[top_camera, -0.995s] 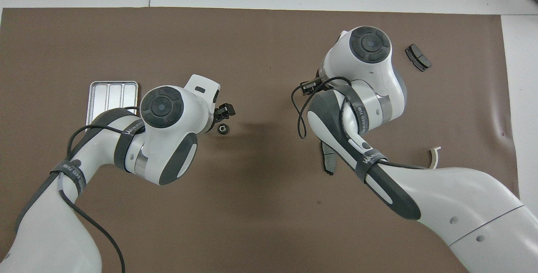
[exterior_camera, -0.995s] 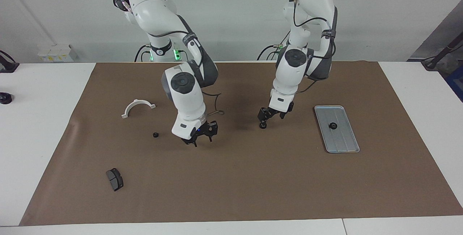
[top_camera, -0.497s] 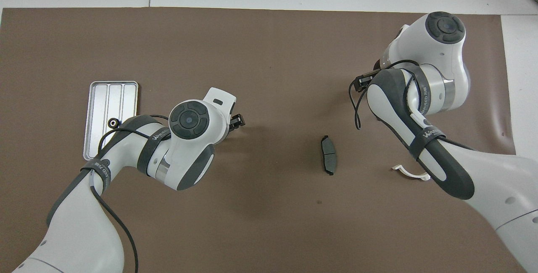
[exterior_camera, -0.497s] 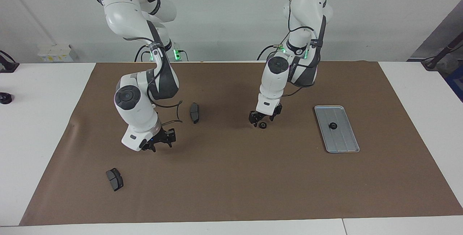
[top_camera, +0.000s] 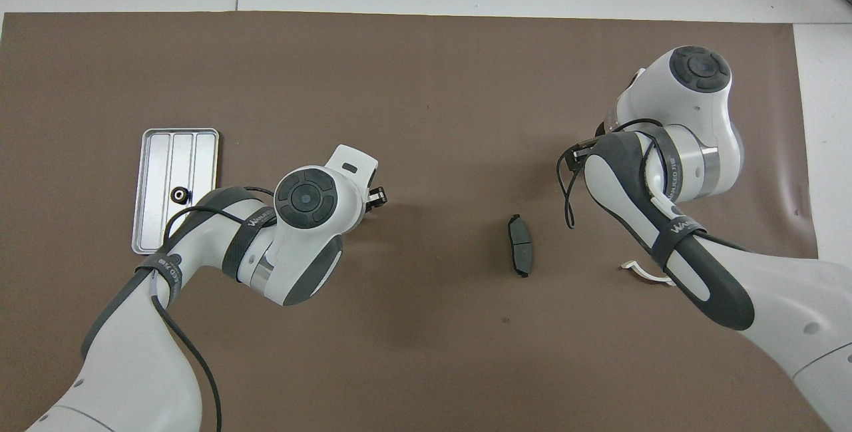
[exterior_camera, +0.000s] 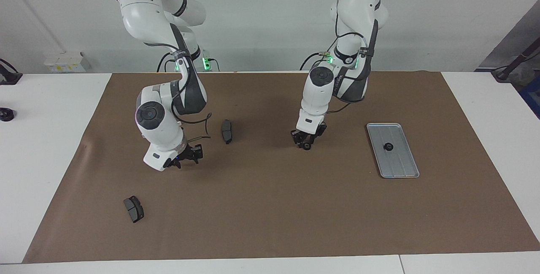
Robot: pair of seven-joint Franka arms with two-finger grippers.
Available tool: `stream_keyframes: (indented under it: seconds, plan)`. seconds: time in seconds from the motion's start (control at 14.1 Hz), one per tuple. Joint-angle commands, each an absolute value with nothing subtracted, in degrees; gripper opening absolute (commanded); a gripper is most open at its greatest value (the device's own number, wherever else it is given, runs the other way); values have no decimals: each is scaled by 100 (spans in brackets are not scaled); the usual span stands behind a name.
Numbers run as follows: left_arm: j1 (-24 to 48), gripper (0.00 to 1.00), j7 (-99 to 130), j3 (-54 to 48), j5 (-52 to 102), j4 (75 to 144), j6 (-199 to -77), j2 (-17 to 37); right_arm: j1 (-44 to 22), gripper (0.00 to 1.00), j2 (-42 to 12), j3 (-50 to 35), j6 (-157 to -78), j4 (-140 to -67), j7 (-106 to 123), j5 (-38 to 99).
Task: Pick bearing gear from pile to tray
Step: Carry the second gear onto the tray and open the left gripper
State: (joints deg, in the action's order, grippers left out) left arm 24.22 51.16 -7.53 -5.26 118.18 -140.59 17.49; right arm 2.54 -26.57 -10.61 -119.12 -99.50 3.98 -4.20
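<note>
In the facing view, the left gripper [exterior_camera: 304,140] is hanging low over the brown paper mat [exterior_camera: 270,206], right at a tiny black round gear [exterior_camera: 306,146] lying flat on the mat near the middle of the table; whether its fingers are spread or clamped on the gear cannot be told. The flat rectangular silver-grey metal tray [exterior_camera: 403,170] is lying toward the left arm's end, its long axis and ribs running away from the robots with a slight slant, and a second black round gear [exterior_camera: 387,146] is sitting inside it. The right gripper [exterior_camera: 185,160] is hovering over a third black round gear on the mat, its claw state unreadable. A dark grey brake pad [exterior_camera: 227,131] is lying beside that arm, long axis running away from the robots; another dark grey brake pad [exterior_camera: 133,209] is lying farther from the robots.

In the overhead view, the tray [top_camera: 200,146] is holding its gear [top_camera: 178,194] on the half nearer the robots. The left gripper [top_camera: 377,196] is peeking out past its wrist. The nearer brake pad [top_camera: 520,245] is lying well apart, between the arms, and a white plastic half-ring [top_camera: 640,271] is showing partly under the right arm.
</note>
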Motion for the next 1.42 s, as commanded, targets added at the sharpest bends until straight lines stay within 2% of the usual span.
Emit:
stream_keyframes:
  seconds: [0.0,0.07,0.36,0.57,0.92,1.14,1.21,1.35]
  plan:
    - [2522,3,5229,-659,-677,11883,-14186,1758,465,61,-2382,-1134,-12006,-10397,387,-510]
    - [2514,0,5221,-659,-677,11874,-14177,1758,527,61,-2356,-1134,-12067,-10476,387,-536]
    - [2435,0,5168,-642,-694,11524,-13836,1740,545,52,-2294,-1134,-12173,-10713,378,-536]
    - [2058,0,4879,-650,-694,11294,-13326,1434,554,45,-2285,-1143,-12147,-10723,361,-536]
    - [1022,0,3571,-677,-607,11259,-12745,1029,554,20,-2285,-1143,-12129,-10723,325,-536]
    - [232,0,2176,-659,-150,11250,-12771,1028,554,4,-2294,-1143,-12129,-10705,325,-536]
    - [-50,0,1753,-659,-80,11276,-12814,1028,545,0,-2294,-1143,-12112,-10670,325,-527]
    - [-472,0,1110,-659,-18,11329,-12858,1028,528,0,-2294,-1143,-12085,-10548,334,-536]
